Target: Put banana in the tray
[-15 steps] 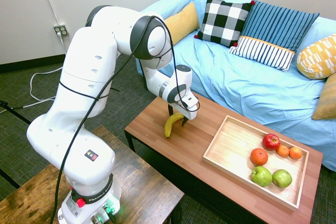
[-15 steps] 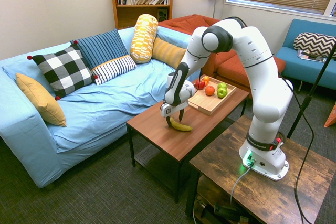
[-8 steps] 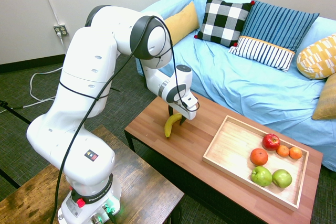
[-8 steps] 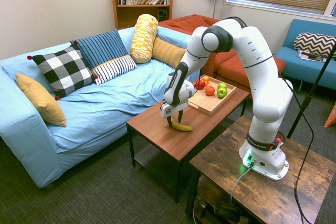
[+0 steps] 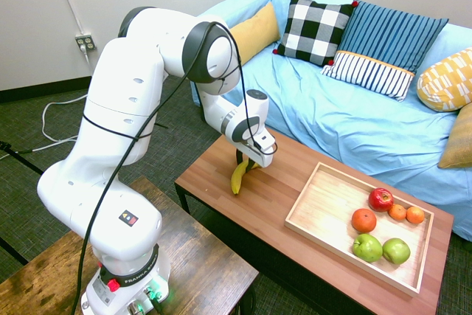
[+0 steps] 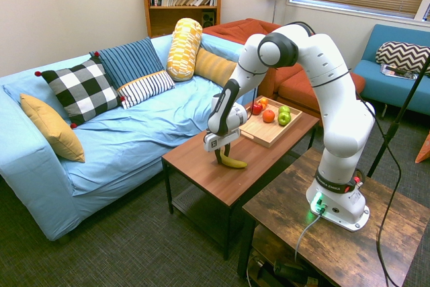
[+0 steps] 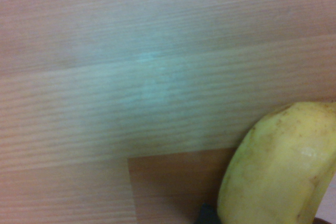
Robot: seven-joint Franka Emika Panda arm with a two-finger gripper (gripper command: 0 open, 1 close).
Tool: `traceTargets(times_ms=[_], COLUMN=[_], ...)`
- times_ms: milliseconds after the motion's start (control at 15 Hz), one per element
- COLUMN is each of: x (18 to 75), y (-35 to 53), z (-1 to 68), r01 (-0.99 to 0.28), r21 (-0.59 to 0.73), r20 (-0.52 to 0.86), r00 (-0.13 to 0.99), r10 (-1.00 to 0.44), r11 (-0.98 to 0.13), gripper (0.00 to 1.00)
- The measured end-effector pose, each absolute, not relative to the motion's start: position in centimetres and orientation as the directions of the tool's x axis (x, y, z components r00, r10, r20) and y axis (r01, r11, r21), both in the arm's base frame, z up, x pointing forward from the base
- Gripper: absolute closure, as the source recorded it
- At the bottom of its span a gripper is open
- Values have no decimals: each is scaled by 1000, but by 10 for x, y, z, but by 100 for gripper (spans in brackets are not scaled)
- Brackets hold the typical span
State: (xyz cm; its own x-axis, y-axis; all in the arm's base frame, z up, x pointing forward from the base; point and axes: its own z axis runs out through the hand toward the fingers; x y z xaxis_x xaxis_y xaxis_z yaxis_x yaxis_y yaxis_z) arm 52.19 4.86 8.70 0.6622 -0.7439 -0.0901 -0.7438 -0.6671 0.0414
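Banana (image 5: 237,178) on the bench (image 5: 276,198), well apart from the tray (image 5: 358,271). Claw (image 5: 248,163) clamped on the banana near one end, likely for a lift with the rest hanging free. Tray's fruit grouped away from the banana, perhaps leaving landing room.

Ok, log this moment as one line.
gripper: closed on banana | banana: at coffee table, outside tray | placing: not yet done

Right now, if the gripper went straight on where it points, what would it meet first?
Probably the tabletop: the gripper points down, closed on the banana, with wood beneath. Whether its tips already touch is unclear.
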Motion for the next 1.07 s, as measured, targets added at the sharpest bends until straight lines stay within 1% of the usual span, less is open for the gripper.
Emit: traceTargets(times_ms=[133,333,600,867,1067], x=[528,539,549,551,559], y=[47,30,-45,-135,-195], z=[104,155,207,219,212], r01=[-735,-744,-775,-802,-832], r21=[24,0,-24,-40,-54], r20=[-83,-54,16,53,69], r00=[674,667,631,594,548], r10=[-734,-743,-776,-803,-834], r11=[-677,-668,-631,-596,-552], gripper=[100,100,100,100,100])
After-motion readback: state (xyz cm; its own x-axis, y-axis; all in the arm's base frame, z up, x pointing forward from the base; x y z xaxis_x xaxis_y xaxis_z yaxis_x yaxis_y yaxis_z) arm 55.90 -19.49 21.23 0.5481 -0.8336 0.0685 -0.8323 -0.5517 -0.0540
